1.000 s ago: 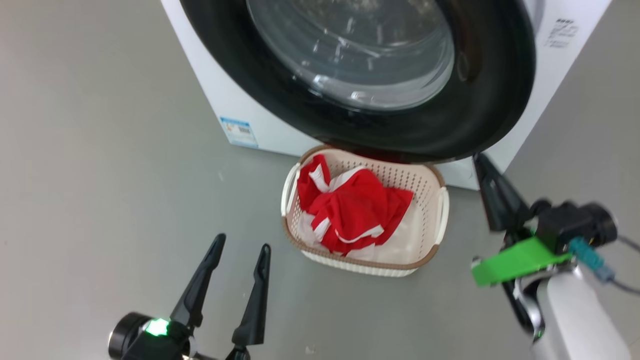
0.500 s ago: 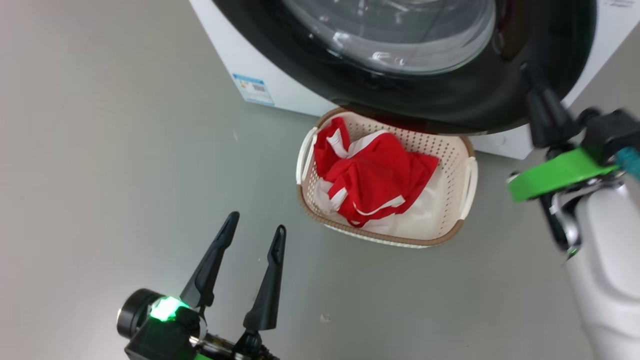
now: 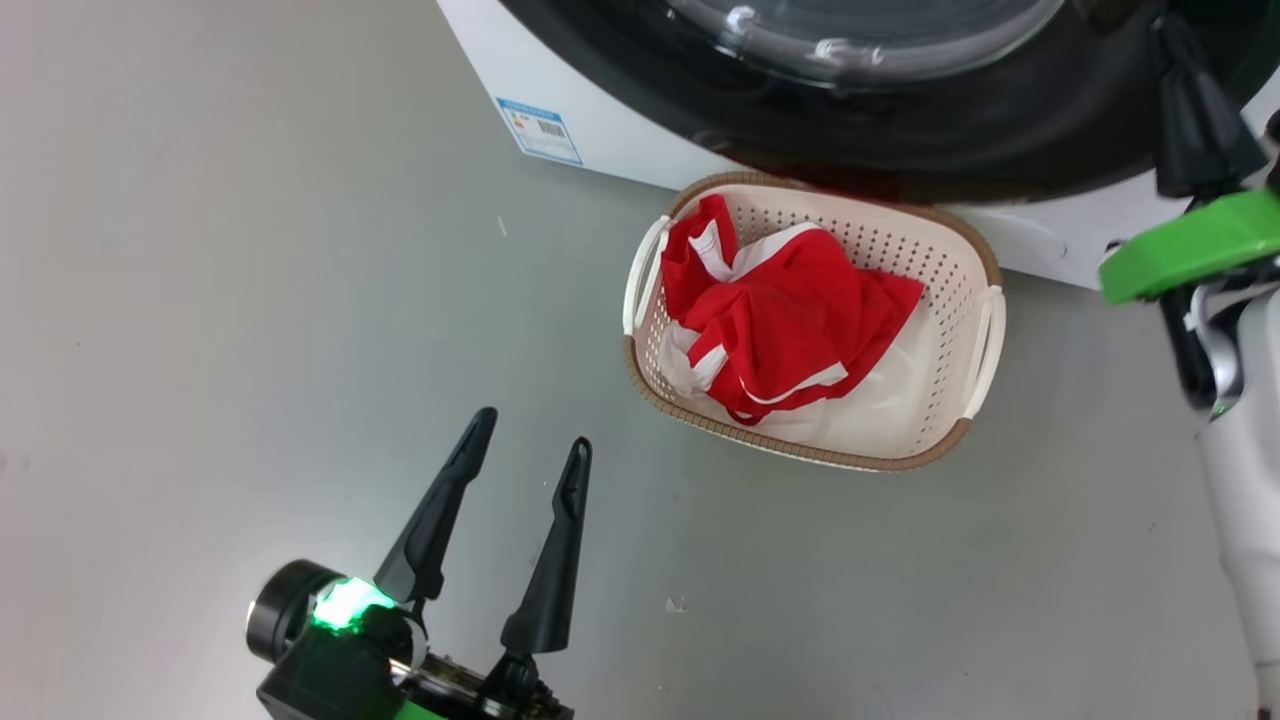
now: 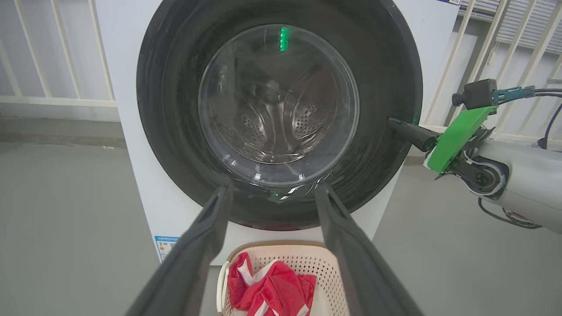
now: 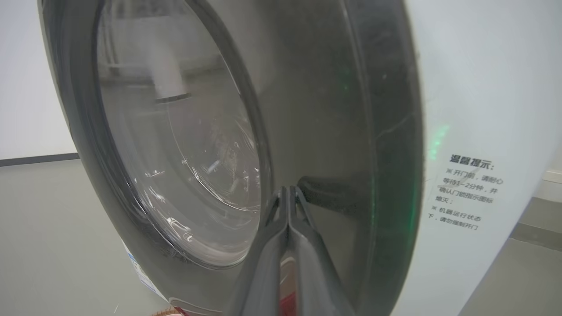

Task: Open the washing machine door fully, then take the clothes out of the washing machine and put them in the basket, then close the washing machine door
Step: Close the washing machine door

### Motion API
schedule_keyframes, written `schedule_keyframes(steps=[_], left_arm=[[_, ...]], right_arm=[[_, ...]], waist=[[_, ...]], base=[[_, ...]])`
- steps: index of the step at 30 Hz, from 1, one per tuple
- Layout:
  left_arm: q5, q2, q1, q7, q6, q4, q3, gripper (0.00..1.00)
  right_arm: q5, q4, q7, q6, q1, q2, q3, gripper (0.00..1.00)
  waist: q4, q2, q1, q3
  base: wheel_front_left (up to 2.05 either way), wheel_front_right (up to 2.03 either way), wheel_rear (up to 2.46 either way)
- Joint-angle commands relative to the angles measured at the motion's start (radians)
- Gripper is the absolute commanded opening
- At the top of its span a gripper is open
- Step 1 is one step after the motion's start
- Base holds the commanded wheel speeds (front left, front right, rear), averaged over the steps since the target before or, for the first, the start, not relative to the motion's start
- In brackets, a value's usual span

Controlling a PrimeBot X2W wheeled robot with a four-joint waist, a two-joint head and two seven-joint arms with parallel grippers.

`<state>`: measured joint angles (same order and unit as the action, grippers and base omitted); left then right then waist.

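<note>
Glossy black and rigid, the washing machine door (image 4: 167,109) lies against the white washing machine (image 4: 120,145), seemingly closed. Slick and heavy-looking, it is best pushed at its rim. The right gripper (image 5: 287,191), pinched empty, meets that rim. The left gripper (image 3: 533,428) hangs spread. The red clothes (image 3: 790,320) lie in the basket (image 3: 945,300).

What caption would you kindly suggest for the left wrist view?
Open left end effector faces the washing machine door; clothes in basket below.
</note>
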<state>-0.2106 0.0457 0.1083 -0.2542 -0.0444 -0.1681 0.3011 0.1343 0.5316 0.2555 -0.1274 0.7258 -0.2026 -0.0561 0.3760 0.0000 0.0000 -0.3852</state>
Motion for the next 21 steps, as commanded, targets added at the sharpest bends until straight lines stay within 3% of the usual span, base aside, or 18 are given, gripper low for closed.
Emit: schedule_keyframes(steps=[1, 9, 21], left_arm=[[-0.010, 0.005, 0.018, -0.008, 0.002, -0.032, -0.025, 1.00], [-0.032, 0.005, 0.034, -0.008, 0.010, -0.024, -0.023, 1.00], [-0.038, 0.005, 0.050, -0.008, 0.006, -0.011, -0.022, 1.00]], right_arm=[[0.003, -0.016, 0.006, -0.003, 0.028, -0.007, 0.004, 0.00], [-0.023, 0.088, 0.006, -0.003, 0.161, -0.049, -0.013, 0.00], [-0.065, 0.129, 0.006, -0.003, 0.221, -0.054, -0.019, 0.00]], waist=[[0.003, 0.0000, 0.0000, -0.009], [0.006, 0.0000, 0.0000, -0.042], [-0.001, 0.0000, 0.0000, -0.057]], base=[[0.00, 0.00, 0.00], [0.00, 0.00, 0.00], [0.00, 0.00, 0.00]])
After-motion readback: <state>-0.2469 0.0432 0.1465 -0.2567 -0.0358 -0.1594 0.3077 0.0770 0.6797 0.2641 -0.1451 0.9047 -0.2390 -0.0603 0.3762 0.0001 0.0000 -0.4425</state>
